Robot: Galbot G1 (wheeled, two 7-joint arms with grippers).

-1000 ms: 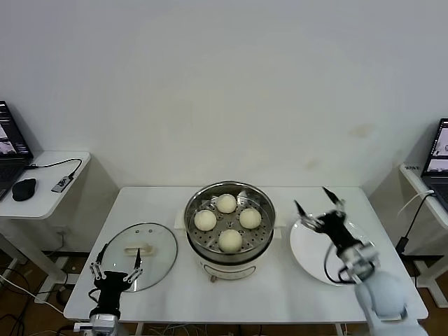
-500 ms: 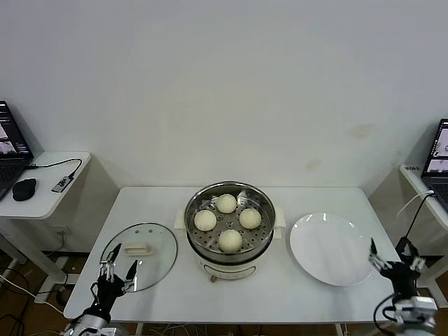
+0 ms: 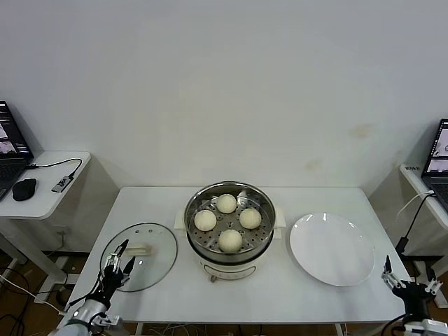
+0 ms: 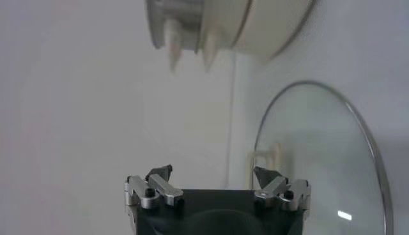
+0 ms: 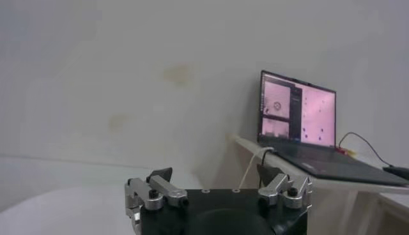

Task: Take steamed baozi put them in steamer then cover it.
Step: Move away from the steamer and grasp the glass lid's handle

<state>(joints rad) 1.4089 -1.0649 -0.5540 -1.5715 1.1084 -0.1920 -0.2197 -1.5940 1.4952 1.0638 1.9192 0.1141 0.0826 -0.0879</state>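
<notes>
The steamer (image 3: 187,222) stands at the table's middle, uncovered, with four cream-white baozi on its perforated tray: at the back (image 3: 226,203), left (image 3: 205,220), right (image 3: 250,218) and front (image 3: 229,240). The cover (image 3: 150,266), a glass lid with a cream handle (image 3: 140,249), lies flat on the table left of the steamer. My left gripper (image 3: 117,260) is open and empty over the lid's front edge. In the left wrist view the gripper (image 4: 213,172) faces the lid (image 4: 319,179) and the steamer's base (image 4: 255,25). My right gripper (image 3: 409,283) is open and empty at the table's front right corner.
An empty white plate (image 3: 331,248) lies right of the steamer. Side desks carry a laptop and mouse (image 3: 24,189) on the left and a laptop (image 5: 297,115) on the right. The white table (image 3: 266,294) has bare room in front of the steamer.
My right gripper has drawn back from over the plate to the front right corner. My left gripper has turned and come down over the lid's front edge.
</notes>
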